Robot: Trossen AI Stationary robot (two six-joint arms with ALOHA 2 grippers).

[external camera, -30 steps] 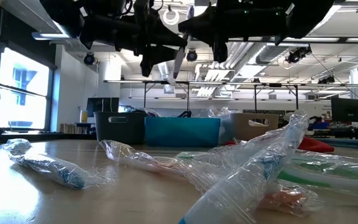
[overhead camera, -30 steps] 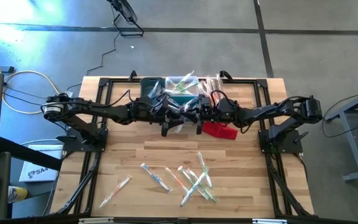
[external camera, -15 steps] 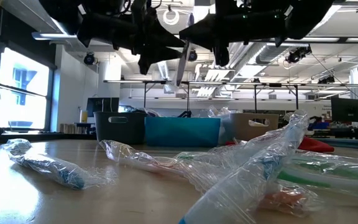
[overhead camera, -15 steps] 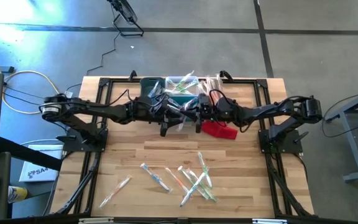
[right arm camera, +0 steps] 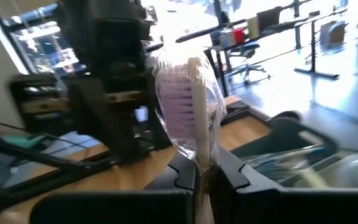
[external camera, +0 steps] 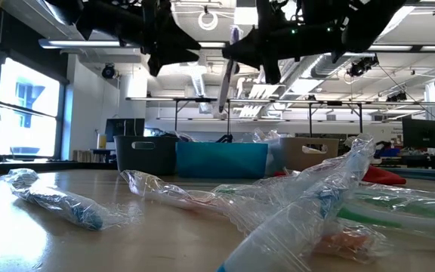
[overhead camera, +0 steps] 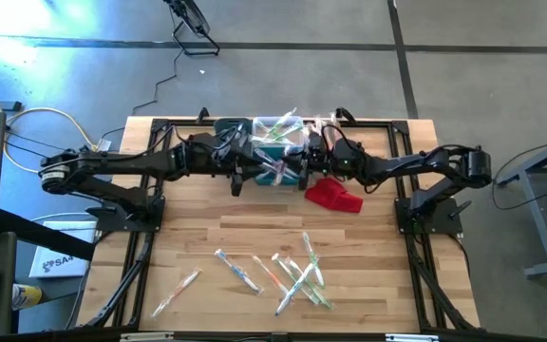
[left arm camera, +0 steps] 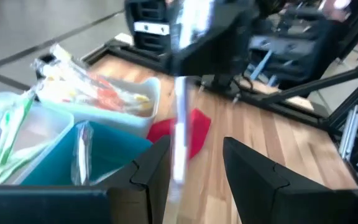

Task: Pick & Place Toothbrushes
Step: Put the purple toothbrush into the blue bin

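Right gripper (overhead camera: 304,163): pinched tight on one wrapped toothbrush (right arm camera: 194,106), which hangs upright above the bins, probably so it can drop cleanly.

Left gripper (overhead camera: 238,179): fingers spread and empty, just beside that brush, clear of it.

Bins: grey bin (overhead camera: 228,130), teal bin (overhead camera: 275,150) and white bin (left arm camera: 143,102) in a row at the table's far edge, with some wrapped brushes already in them; still spare room inside.

Red cloth (overhead camera: 334,197): lies on the wooden table (overhead camera: 188,237) beside the bins, under the right arm.

Loose toothbrushes (overhead camera: 297,275): scattered near the front edge, well apart from both arms, with open board between.
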